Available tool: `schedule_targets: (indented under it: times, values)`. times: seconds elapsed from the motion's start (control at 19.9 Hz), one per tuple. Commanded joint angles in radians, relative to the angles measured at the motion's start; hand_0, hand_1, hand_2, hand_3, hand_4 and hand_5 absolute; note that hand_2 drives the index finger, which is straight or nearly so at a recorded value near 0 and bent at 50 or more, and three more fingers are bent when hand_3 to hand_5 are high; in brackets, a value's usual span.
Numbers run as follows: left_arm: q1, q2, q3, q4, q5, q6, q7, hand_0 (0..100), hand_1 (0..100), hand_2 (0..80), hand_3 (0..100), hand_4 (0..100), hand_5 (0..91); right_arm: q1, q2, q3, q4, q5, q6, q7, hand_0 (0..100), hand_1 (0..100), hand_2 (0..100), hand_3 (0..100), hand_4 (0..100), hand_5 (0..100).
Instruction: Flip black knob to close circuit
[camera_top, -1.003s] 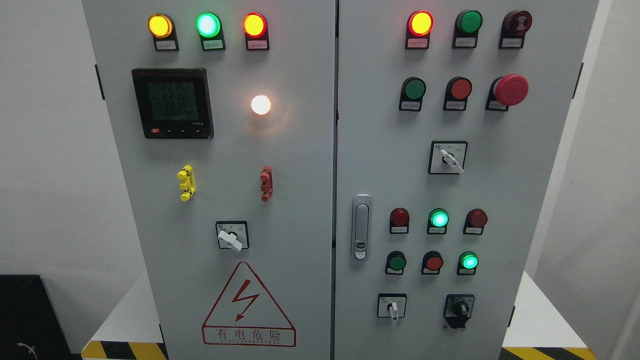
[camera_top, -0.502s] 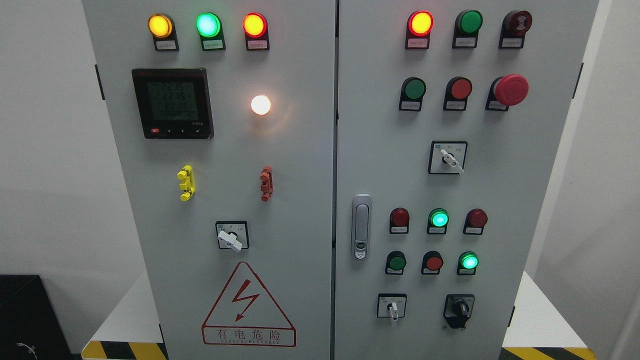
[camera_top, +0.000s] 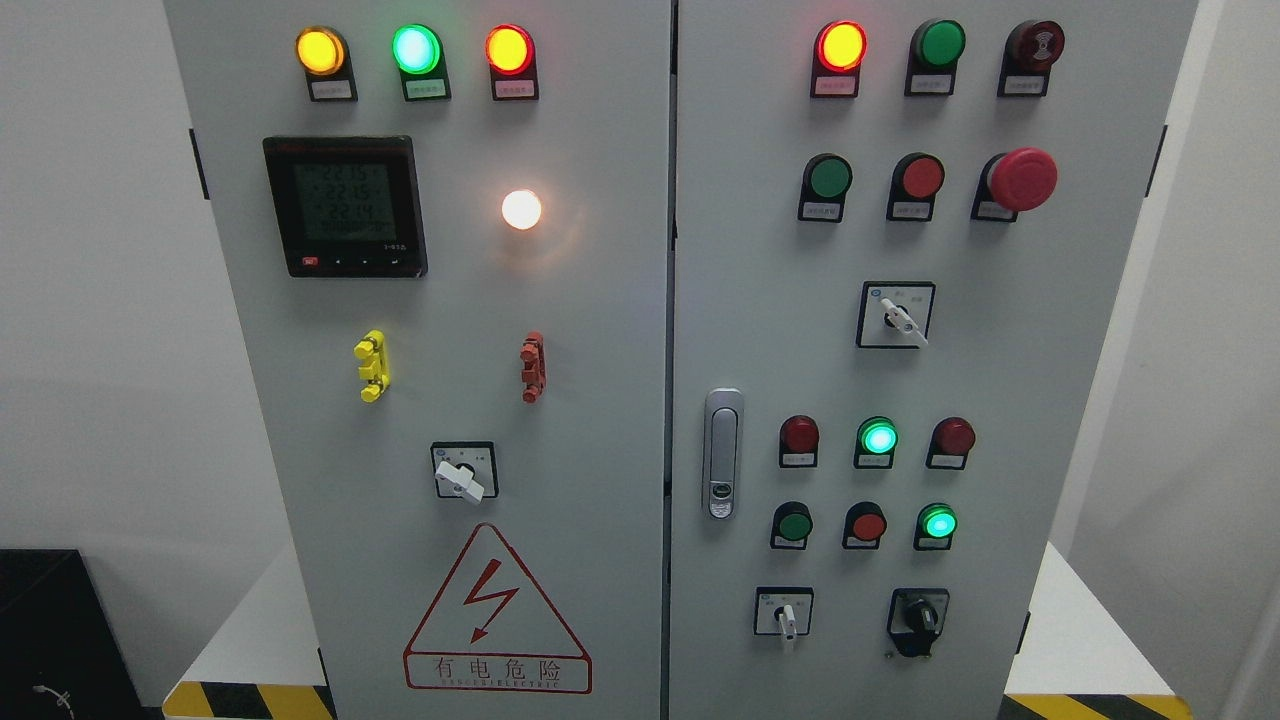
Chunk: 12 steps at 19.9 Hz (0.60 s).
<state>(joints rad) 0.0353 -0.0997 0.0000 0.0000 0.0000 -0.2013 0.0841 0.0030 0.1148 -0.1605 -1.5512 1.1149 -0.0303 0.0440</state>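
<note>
The black knob (camera_top: 917, 620) sits at the lower right of the grey cabinet's right door (camera_top: 1000, 400), its handle pointing roughly straight down. To its left is a white selector switch (camera_top: 786, 617). Neither of my hands nor either arm shows anywhere in the head view.
The right door carries a grey latch handle (camera_top: 722, 453), a red mushroom stop button (camera_top: 1020, 180), lit green lamps (camera_top: 877, 438) and another white selector (camera_top: 902, 318). The left door has a meter (camera_top: 345, 206), a white selector (camera_top: 460, 479) and a hazard triangle (camera_top: 495, 615). Black-yellow floor tape (camera_top: 245, 700) edges the base.
</note>
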Motion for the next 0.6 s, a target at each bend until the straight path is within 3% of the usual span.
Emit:
schedule_targets:
  times: [0.0, 0.2, 0.55]
  values:
    - [0.0, 0.0, -0.02, 0.023, -0.021, 0.0, 0.0, 0, 0, 0.0, 0, 0, 0.0, -0.047, -0.024, -0.027, -0.15, 0.063, 0.027, 0.037, 0, 0, 74, 93, 75, 72]
    - [0.0, 0.0, -0.02, 0.022, -0.021, 0.0, 0.0, 0, 0, 0.0, 0, 0, 0.0, -0.06, -0.026, -0.022, -0.179, 0.08, 0.038, 0.059, 0, 0, 78, 95, 77, 73]
    - [0.0, 0.0, -0.02, 0.023, -0.021, 0.0, 0.0, 0, 0, 0.0, 0, 0, 0.0, -0.083, -0.024, -0.014, -0.222, 0.137, 0.104, 0.145, 0, 0, 80, 97, 78, 75]
